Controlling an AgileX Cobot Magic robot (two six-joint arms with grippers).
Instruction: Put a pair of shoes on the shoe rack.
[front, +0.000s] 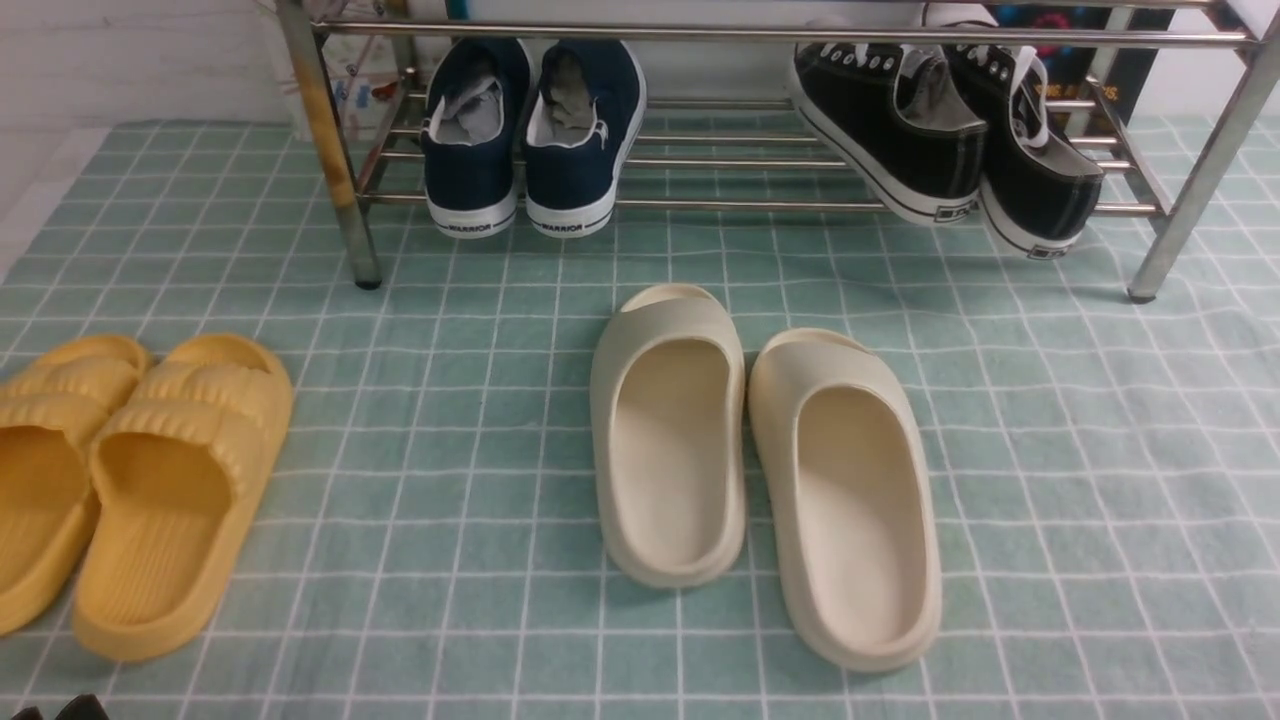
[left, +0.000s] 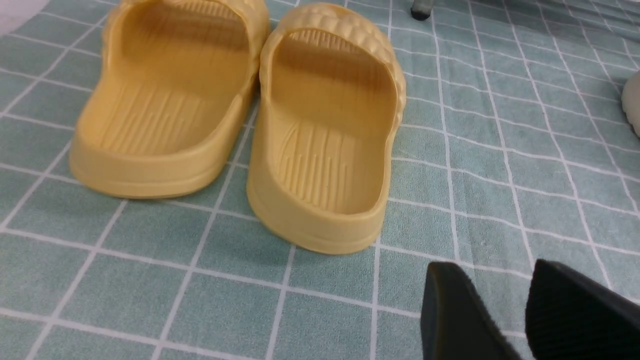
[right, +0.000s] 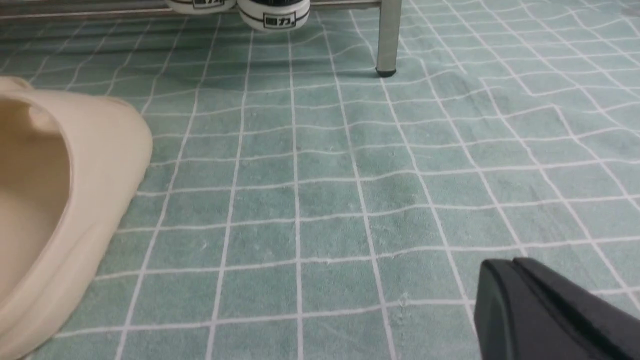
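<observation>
- Cream slides (front: 760, 480): side by side on green checked mat (front: 1050, 450), beside right gripper (right: 515, 280), jaws pressed together, empty.
- Yellow slides (left: 240, 110): just ahead of left gripper (left: 505, 310), jaws apart, empty.
- Black sneakers (front: 950, 130): on shoe rack (front: 780, 35), far from both grippers, heels overhanging.

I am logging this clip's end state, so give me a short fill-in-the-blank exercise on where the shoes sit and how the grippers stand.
1. The black sneakers rest on the shoe rack toward its ____ end.
2. The footwear nearest the left gripper is the ____ slides.
3. The right gripper is ____, holding nothing.
4. The cream slides lie on the ____ checked mat.

Missing words: right; yellow; shut; green
</observation>
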